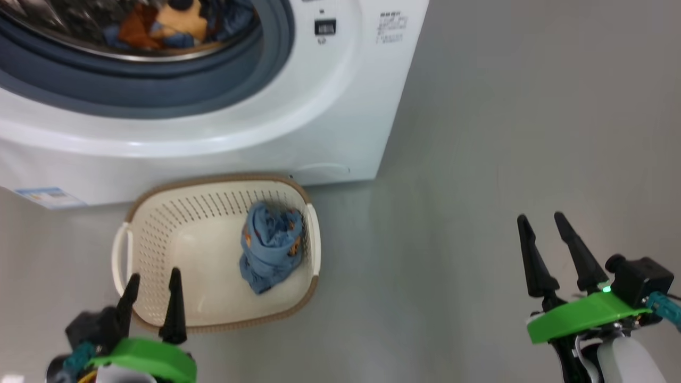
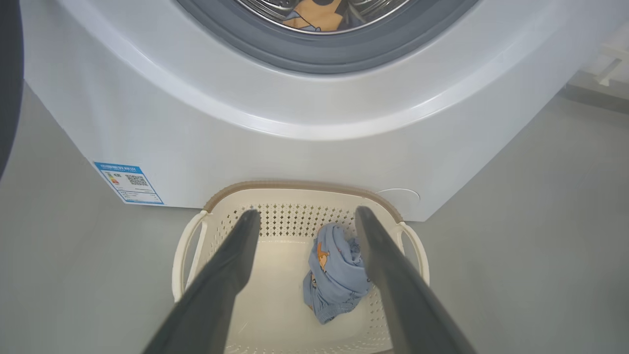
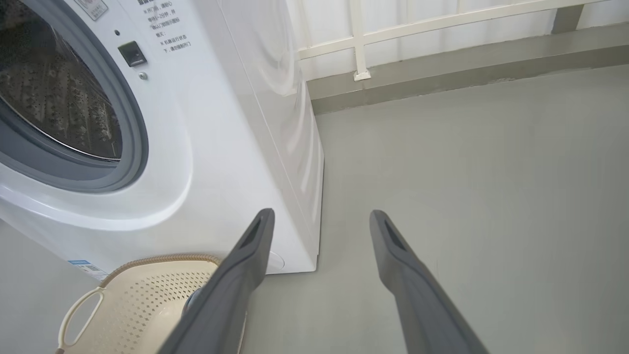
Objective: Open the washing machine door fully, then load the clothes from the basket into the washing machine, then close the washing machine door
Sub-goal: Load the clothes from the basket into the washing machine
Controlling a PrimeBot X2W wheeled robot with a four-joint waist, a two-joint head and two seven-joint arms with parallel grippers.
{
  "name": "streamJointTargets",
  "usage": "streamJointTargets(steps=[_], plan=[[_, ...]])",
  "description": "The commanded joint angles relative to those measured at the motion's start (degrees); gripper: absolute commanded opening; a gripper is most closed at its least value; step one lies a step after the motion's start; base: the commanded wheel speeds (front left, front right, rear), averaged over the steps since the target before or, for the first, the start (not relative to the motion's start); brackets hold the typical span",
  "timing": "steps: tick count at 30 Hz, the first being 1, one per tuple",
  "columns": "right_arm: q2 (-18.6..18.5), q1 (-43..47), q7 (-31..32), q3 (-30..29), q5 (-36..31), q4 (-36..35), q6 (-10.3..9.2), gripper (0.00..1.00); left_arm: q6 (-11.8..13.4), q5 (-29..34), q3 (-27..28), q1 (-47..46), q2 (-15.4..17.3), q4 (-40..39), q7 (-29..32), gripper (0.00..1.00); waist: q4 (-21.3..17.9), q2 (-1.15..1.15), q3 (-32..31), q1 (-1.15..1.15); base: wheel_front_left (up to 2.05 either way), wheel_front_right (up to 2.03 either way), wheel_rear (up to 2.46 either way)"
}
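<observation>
The washing machine [image 1: 298, 106] stands with its drum mouth uncovered. A cream and orange garment [image 1: 178, 21] lies among blue cloth inside the drum and also shows in the left wrist view [image 2: 314, 12]. A dark curved rim [image 2: 7, 73] at the far left looks like the swung-open door. The basket [image 1: 159, 213] sits on the floor against the machine's front, holding one light blue garment [image 1: 271, 244] with orange prints at its right side. My left gripper [image 1: 154, 276] hovers open over the basket's near left rim. My right gripper [image 1: 540, 218] is open over bare floor, far right of the basket.
Grey floor [image 1: 479, 159] stretches to the right of the machine. A blue label sticker [image 2: 128, 182] marks the machine's lower front. In the right wrist view a white railing [image 3: 358, 39] and a low kerb run behind the machine, with the basket's rim [image 3: 162, 259] at lower left.
</observation>
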Motion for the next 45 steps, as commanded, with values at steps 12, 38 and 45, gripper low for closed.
streamJointTargets(steps=[12,38,45], plan=[[1.7,-5.9,-0.3,1.1,-0.9,-2.3,0.09,1.00,-0.1,-2.4,-5.7,-14.2,4.0,12.7,-0.4,1.00,-3.1,0.00,13.8,0.00,0.00,0.00,0.00],[4.2,-11.3,-0.3,6.3,-0.4,-4.3,0.09,1.00,-0.1,-14.0,-30.1,-38.0,11.8,35.4,-0.4,1.00,-8.5,0.00,28.1,0.00,0.00,0.00,0.00],[4.3,-11.0,-0.3,7.0,0.0,-5.6,0.09,1.00,-0.1,-17.0,-34.1,-41.2,12.4,36.1,-0.4,1.00,-8.9,0.00,30.3,0.00,0.00,0.00,0.00]])
